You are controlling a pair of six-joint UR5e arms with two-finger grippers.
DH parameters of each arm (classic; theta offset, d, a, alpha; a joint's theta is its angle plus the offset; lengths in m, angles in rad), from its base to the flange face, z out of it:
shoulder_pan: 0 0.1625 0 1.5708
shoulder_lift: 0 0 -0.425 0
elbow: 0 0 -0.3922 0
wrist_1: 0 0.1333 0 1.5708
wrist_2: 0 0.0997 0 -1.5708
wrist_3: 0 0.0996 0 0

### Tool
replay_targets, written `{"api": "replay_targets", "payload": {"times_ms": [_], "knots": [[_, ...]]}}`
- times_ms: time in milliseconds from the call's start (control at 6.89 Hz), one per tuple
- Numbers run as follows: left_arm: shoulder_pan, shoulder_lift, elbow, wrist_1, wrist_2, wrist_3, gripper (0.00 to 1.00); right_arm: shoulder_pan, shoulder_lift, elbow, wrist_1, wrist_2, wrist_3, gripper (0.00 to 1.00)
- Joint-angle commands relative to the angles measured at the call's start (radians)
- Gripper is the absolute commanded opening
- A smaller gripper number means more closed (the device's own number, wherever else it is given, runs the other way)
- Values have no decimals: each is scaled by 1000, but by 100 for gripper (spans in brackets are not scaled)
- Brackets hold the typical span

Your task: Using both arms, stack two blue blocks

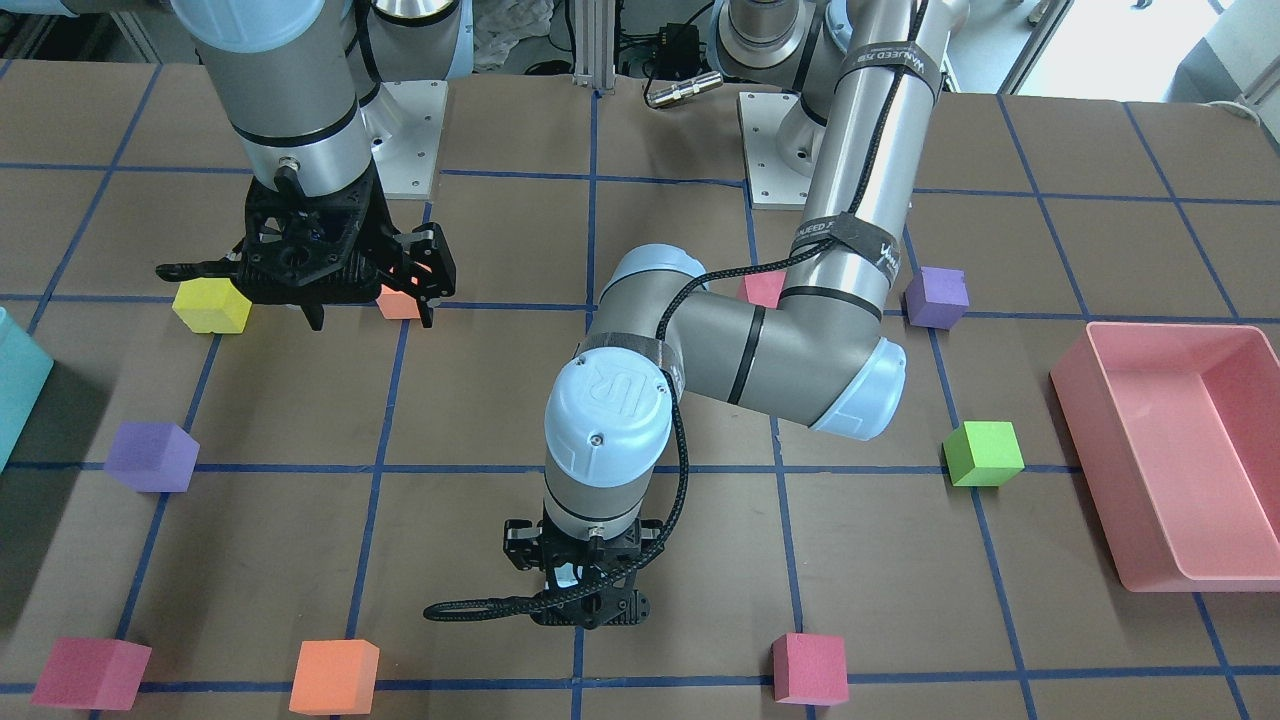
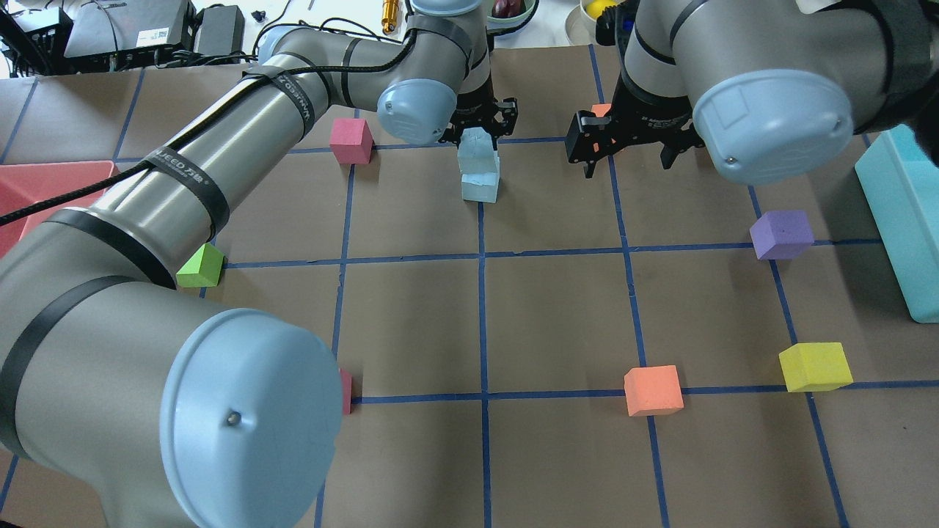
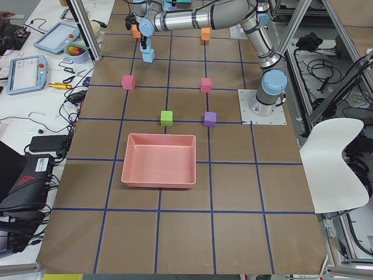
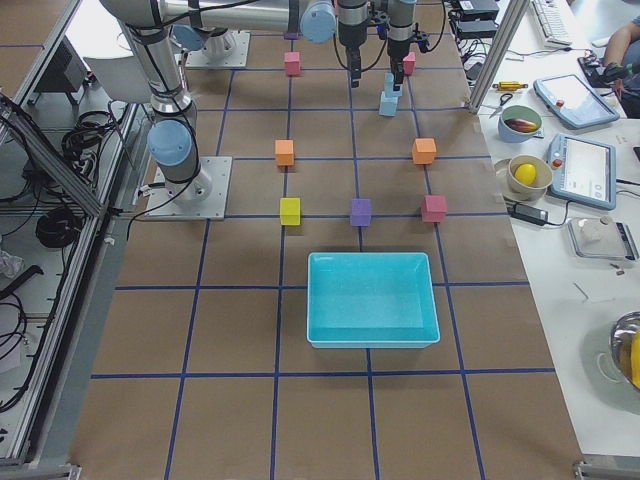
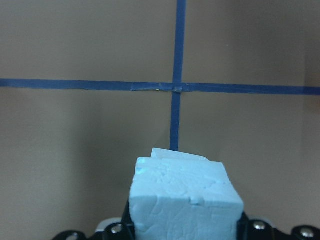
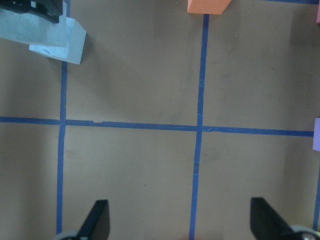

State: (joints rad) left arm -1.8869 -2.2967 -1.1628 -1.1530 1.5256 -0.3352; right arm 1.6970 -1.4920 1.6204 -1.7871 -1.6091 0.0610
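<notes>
Two light blue foam blocks sit near the far middle of the table. The lower blue block [image 2: 480, 188] rests on the table. The upper blue block [image 2: 476, 149] is on top of it, slightly offset, and shows at the bottom centre of the left wrist view [image 5: 185, 200]. My left gripper [image 2: 477, 130] is shut on the upper block from above; whether the two blocks touch I cannot tell. My right gripper [image 2: 627, 155] is open and empty, hovering to the right of the stack. Its view [image 6: 182, 225] shows the two blocks [image 6: 57, 35] at top left.
Loose blocks lie around: pink [image 2: 351, 140], green [image 2: 200, 266], orange [image 2: 652, 390], yellow [image 2: 814, 366], purple [image 2: 782, 234], and an orange one [image 2: 600, 110] behind my right gripper. A teal bin [image 2: 902, 220] stands at the right edge, a pink tray [image 1: 1090, 480] at the robot's left.
</notes>
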Motion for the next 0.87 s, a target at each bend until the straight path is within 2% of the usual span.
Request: {"api": "replay_targets", "payload": {"times_ms": [0, 145, 290, 435, 726], "knots": [[-12, -10, -5, -8, 2, 2, 38, 1, 1, -8, 11, -5, 0, 100], [-12, -10, -5, -8, 30, 11, 64, 1, 1, -10, 11, -5, 0, 100], [-12, -12, -2, 4, 40, 12, 86, 1, 3, -10, 11, -5, 0, 100], [-12, -12, -3, 6, 41, 12, 96, 1, 3, -8, 11, -5, 0, 100], [-12, -17, -3, 6, 28, -1, 100, 1, 1, -10, 11, -5, 0, 100]]}}
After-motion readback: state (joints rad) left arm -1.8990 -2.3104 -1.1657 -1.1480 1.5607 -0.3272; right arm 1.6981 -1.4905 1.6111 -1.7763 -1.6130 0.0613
